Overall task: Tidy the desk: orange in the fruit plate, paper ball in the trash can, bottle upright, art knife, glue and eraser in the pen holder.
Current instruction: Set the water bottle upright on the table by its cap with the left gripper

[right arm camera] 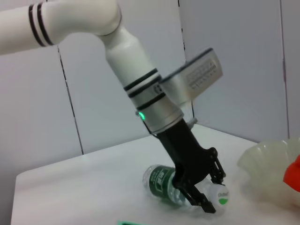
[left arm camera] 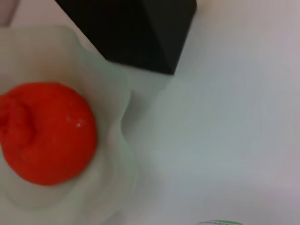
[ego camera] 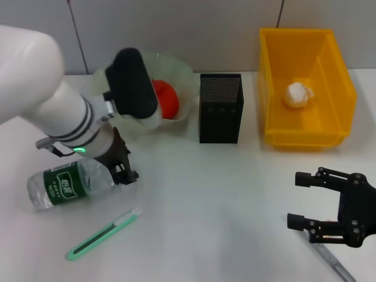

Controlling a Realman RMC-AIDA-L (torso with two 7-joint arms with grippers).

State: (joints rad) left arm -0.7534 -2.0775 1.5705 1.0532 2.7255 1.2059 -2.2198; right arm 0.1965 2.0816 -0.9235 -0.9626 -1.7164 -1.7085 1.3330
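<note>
The bottle (ego camera: 69, 184) lay on its side on the tabletop (ego camera: 223, 205), its neck pinched by the left gripper (ego camera: 120, 167); righting was judged next. The right gripper (ego camera: 320, 202) hung spread, idle.

bright, even overhead light; one view badly out of focus

the white desk (ego camera: 223, 205) is evenly lit in the head view, with soft short shadows under the pen holder (ego camera: 220, 108) and trash can (ego camera: 305, 82) and no hard glare. the left wrist view is blurred throughout: the orange (left arm camera: 47, 133) and fruit plate (left arm camera: 112, 117) have smeared edges, and a green sliver at the frame's edge is perhaps the bottle (right arm camera: 164, 185). the right wrist view is sharper.
</note>
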